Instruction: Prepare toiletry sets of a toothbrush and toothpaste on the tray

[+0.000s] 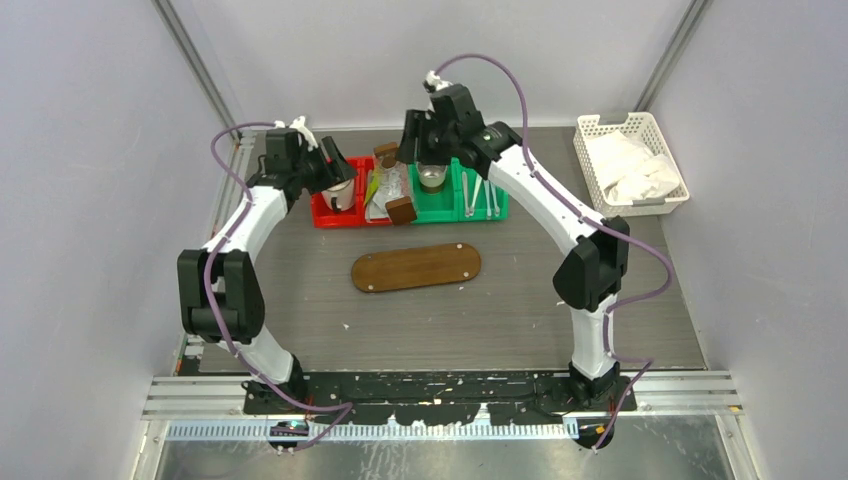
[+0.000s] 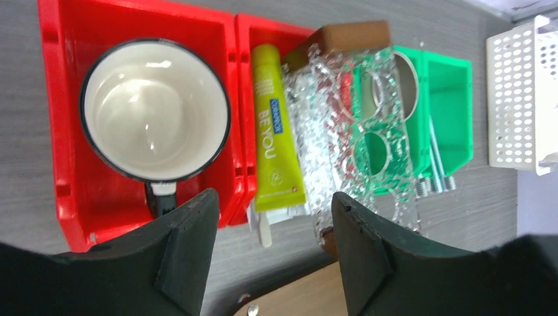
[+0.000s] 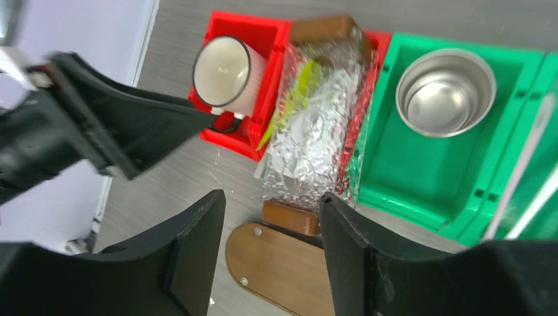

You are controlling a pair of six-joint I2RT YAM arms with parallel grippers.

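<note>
Pale lilac walls close in a grey wood-grain worktop (image 1: 300, 290). Nearest, the two arm bases sit on a black rail. Just beyond them an oval wooden tray (image 1: 416, 267) lies mid-worktop, apart from the bins behind it. Only the overhead view shows the tray whole; both wrist views cut it off at their lower edge.

Farther back stands a row of bins. The left gripper (image 2: 271, 204) hangs over the red bin (image 2: 59, 131) that holds a white mug (image 2: 154, 108), jaws spread with nothing between them. The right gripper (image 3: 272, 201) hovers near the middle of the row, jaws likewise spread and bare.

The yellow-green tube (image 2: 275, 141) lies lengthwise in the second red compartment, just beside a clear textured rack (image 2: 322, 145) with brown wooden ends. The left wrist view shows its print plainly. In the right wrist view it is a green smear through the rack, and from overhead only a sliver. A white tip pokes out below the tube's near end; what it belongs to cannot be told.

The toothbrushes (image 1: 480, 197) lie in the rightmost green compartment, beside the green bin (image 2: 454, 112) with a steel cup (image 3: 446, 92). They are blurred and cut off in the right wrist view.

At the far right, a white basket (image 1: 617, 121) holds crumpled white packets too indistinct to identify.
</note>
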